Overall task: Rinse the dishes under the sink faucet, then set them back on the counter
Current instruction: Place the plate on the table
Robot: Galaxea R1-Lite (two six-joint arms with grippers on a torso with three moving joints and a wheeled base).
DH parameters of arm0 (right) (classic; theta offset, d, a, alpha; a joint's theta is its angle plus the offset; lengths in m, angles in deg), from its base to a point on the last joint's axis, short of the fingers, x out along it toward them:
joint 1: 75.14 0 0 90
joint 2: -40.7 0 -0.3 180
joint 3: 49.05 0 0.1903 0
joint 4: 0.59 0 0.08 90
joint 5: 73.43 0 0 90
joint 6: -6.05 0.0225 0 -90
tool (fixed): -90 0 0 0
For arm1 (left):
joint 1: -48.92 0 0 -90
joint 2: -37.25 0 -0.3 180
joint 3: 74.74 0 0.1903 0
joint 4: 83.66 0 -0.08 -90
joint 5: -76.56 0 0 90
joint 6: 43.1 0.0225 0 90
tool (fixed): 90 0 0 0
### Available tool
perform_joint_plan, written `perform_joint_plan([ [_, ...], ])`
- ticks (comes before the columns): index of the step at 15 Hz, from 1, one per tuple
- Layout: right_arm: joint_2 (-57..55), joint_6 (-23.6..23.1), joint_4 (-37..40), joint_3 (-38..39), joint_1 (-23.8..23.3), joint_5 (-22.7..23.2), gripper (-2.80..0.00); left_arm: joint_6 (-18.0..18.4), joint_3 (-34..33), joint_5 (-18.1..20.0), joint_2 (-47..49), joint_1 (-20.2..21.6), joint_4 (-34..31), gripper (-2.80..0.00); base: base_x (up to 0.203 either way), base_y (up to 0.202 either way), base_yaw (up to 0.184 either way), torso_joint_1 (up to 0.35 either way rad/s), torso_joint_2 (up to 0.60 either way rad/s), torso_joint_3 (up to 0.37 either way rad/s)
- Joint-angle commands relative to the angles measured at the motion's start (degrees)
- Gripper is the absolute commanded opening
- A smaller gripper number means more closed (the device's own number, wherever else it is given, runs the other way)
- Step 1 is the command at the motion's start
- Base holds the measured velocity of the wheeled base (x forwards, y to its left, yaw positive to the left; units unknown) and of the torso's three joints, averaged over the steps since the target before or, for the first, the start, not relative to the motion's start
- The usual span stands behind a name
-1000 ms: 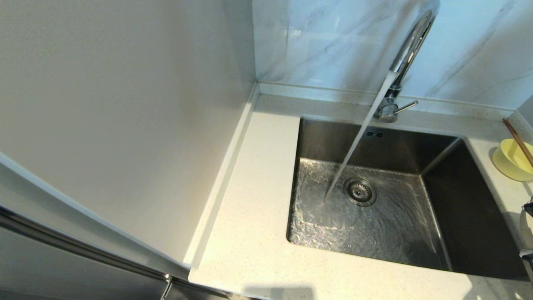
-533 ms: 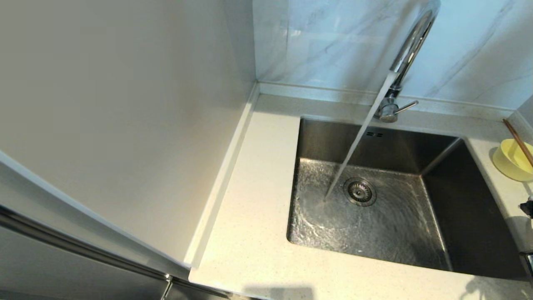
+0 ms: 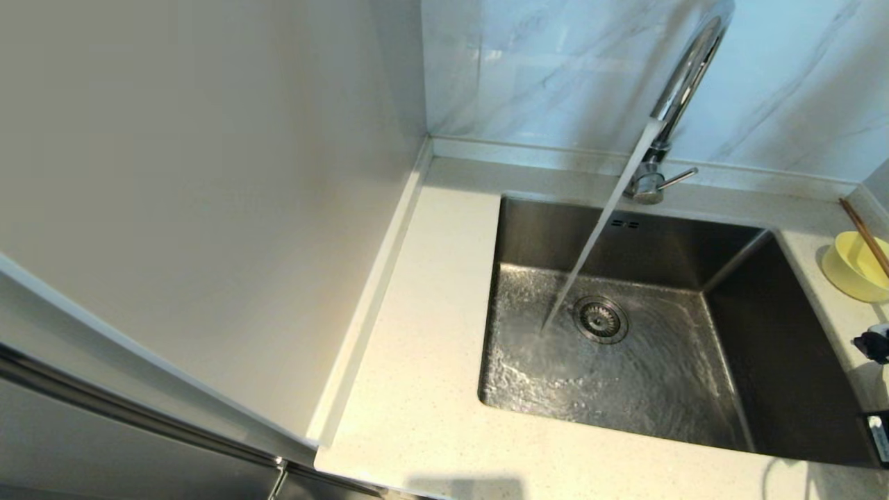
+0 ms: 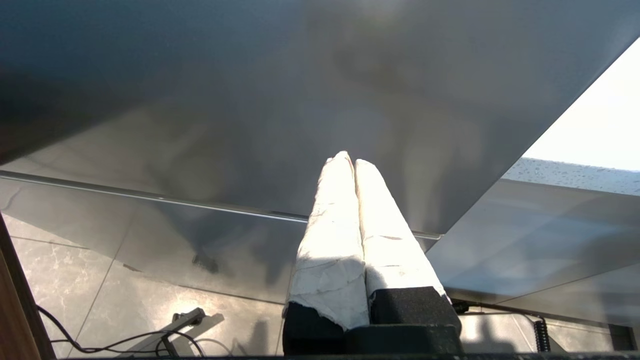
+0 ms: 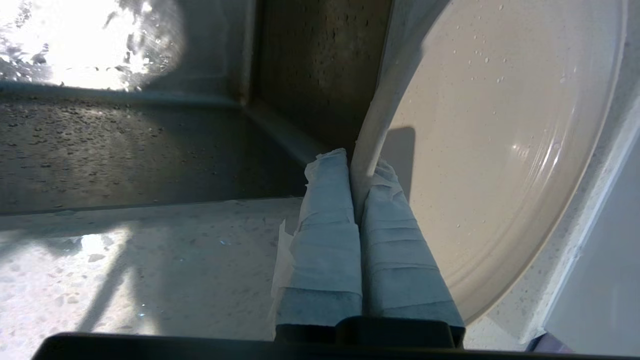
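Observation:
My right gripper (image 5: 356,165) is shut on the rim of the white plate (image 5: 500,150), which carries water drops and hangs over the counter (image 5: 150,260) beside the sink's corner (image 5: 280,125). In the head view only dark parts of the right arm (image 3: 875,344) show at the far right edge. The faucet (image 3: 684,76) pours a stream into the sink (image 3: 625,229) near the drain strainer (image 3: 600,319). The pale-yellow bowl (image 3: 851,267) sits on the counter right of the sink, with the chopsticks (image 3: 865,236) leaning in it. My left gripper (image 4: 348,161) is shut and empty, down by a steel panel.
A plain wall panel (image 3: 208,208) stands left of the counter (image 3: 430,361), and the marble backsplash (image 3: 555,69) runs behind the faucet. The faucet's lever (image 3: 677,178) sticks out to the right. Water covers the sink floor.
The right arm's dark parts at the head view's right edge have shifted slightly. Water keeps running; the bowl and chopsticks have not moved.

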Motion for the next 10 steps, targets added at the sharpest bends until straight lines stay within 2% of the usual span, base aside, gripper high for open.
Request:
perform_joint_plan([
  [1, -1.2, -0.1, 0.0, -0.1, -0.4, -0.1, -2.8, 0.0, 0.0, 0.0, 0.0, 0.0, 0.0, -2.8, 0.0, 0.0, 0.0, 0.0, 0.0, 0.0],
  [2, -1.5, -0.1, -0.1, -0.4, -0.7, 0.0, -2.8, 0.0, 0.0, 0.0, 0.0, 0.0, 0.0, -2.8, 0.0, 0.0, 0.0, 0.0, 0.0, 0.0],
  [3, -1.7, -0.1, -0.1, -0.5, -0.9, -0.1, 0.0, 0.0, 0.0, 0.0, 0.0, 0.0, 0.0, -2.8, 0.0, 0.0, 0.0, 0.0, 0.0, 0.0],
  [7, -2.8, -0.1, -1.8, -1.2, -2.8, 0.0, 0.0, 0.0, 0.0, 0.0, 0.0, 0.0, 0.0, -2.8, 0.0, 0.0, 0.0, 0.0, 0.0, 0.0],
  [10, 0.5, 0.4, -2.8, -1.0, -3.0, 0.8, 0.0, 0.0, 0.0, 0.0, 0.0, 0.0, 0.0, -2.8, 0.0, 0.0, 0.0, 0.0, 0.0, 0.0],
])
